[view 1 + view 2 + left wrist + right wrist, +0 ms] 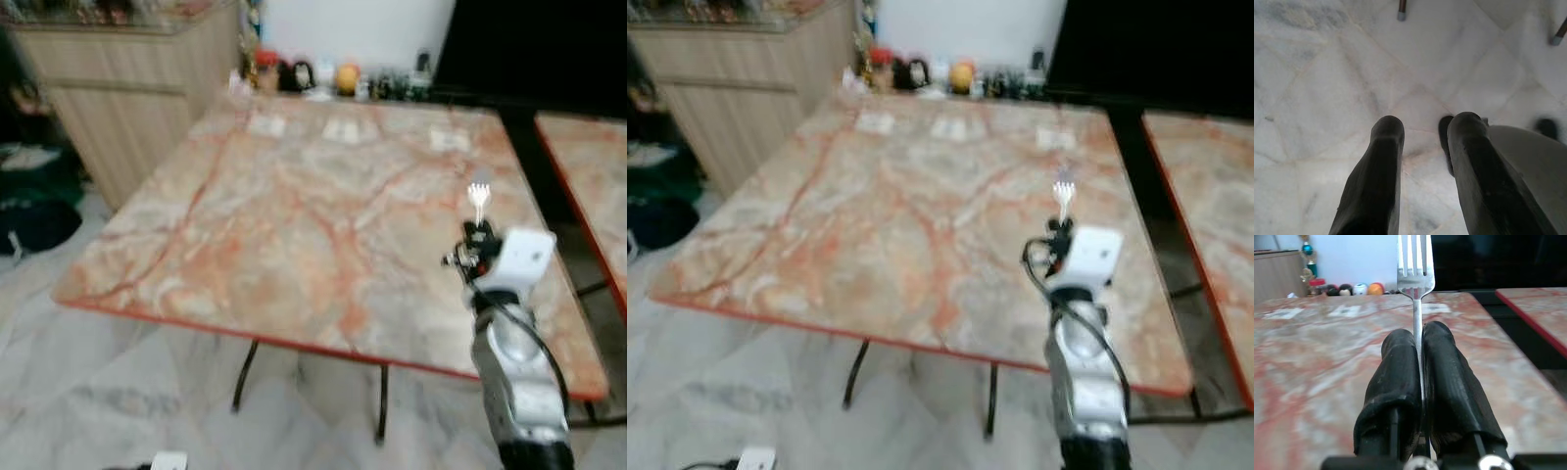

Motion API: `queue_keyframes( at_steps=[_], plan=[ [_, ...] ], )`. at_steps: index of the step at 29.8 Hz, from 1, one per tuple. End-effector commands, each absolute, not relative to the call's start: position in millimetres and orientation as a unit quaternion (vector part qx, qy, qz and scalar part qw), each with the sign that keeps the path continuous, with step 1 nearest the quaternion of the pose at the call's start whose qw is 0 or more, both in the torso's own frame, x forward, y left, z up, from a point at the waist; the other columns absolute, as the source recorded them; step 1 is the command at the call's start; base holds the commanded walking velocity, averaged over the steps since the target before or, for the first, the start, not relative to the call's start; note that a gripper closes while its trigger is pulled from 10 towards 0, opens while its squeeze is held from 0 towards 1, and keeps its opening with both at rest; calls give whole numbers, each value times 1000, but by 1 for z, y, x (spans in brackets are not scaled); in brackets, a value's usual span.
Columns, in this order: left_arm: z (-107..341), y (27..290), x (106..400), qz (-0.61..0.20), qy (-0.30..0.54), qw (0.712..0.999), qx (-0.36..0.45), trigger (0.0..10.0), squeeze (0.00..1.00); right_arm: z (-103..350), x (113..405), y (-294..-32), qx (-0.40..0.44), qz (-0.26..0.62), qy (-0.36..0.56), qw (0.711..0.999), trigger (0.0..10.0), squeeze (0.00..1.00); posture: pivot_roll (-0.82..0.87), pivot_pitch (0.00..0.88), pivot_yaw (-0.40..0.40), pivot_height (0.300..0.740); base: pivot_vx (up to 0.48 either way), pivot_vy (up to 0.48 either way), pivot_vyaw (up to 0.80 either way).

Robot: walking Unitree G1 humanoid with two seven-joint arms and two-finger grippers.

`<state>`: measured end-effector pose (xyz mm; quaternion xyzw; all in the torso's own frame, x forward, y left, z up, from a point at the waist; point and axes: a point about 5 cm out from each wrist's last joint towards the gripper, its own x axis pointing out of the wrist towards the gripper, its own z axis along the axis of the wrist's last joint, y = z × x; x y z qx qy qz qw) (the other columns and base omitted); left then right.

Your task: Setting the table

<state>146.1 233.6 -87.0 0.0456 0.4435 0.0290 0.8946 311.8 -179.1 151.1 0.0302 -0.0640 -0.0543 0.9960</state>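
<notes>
My right gripper [478, 233] is shut on a silver fork [478, 199], whose tines point forward past the fingertips. It hovers over the right side of the orange-veined marble table [313, 215], near its right edge. Seen from the right wrist, the fork [1416, 279] stands clamped between the two black fingers [1396, 377], level above the tabletop [1312, 352]. My left gripper [1420, 147] hangs low over the pale marble floor [1327, 88], open with nothing between its fingers.
Small jars and ornaments [323, 76] line the table's far edge, with pale patches [343, 129] on the top near them. A wooden cabinet [127, 98] stands at the left. A second marble table [588, 166] sits to the right, across a dark gap.
</notes>
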Motion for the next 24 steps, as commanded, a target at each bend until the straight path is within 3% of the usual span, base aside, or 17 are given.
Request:
queue_keyframes(
  at_steps=[1, 6, 12, 24],
  plan=[
    [-88, 232, 145, 28, 451, 891, 42, 10000, 0, 155, 312, -188, 29, -73, -72, 994, 10000, 0, -83, 71, 33, 740, 0, -480, 0],
    [-88, 232, 146, 32, 450, 892, 40, 10000, 0, 156, 313, -188, 32, -77, -73, 994, 10000, 0, -82, 79, 33, 740, 0, -478, -85],
    [-88, 233, 146, 33, 449, 892, 39, 10000, 0, 160, 314, -192, 26, -82, -81, 993, 10000, 0, -85, 78, 32, 740, 0, -472, -718],
    [-87, 234, 146, 32, 442, 895, 39, 10000, 0, 171, 315, -192, 6, -87, -113, 990, 10000, 0, -82, 80, 35, 740, 0, -472, 0]
  ],
)
